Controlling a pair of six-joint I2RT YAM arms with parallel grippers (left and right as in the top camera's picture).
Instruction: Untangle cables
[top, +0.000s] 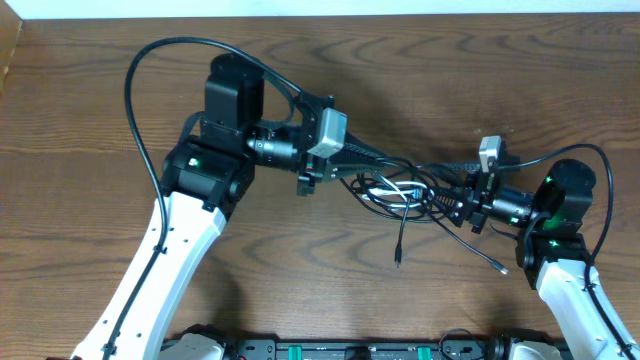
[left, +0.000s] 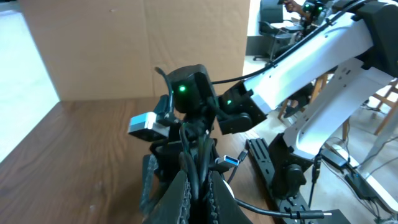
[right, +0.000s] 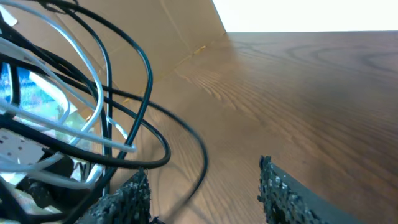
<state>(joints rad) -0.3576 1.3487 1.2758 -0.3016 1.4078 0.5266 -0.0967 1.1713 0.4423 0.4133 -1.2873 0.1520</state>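
left gripper (left: 198, 183) clamped on black cords (left: 194, 158), right gripper (right: 202, 186) parted at the tangle's 3 o'clock, white cord (top: 400, 190) looped inside, plug ends (top: 398, 262) trailing toward 5 o'clock

You had the thin black cords (top: 401, 232) tangled with the short white cord (top: 395, 187) mid brown wooden bench (top: 450, 80), plug ends trailing loose.

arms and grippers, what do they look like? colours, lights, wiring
Both arms have white lower links and black joint housings with small green lights: the left arm, the right arm. A thick black cable loops along each. A grey camera block sits at each wrist. The fingers are black with rough, knobbly pads.
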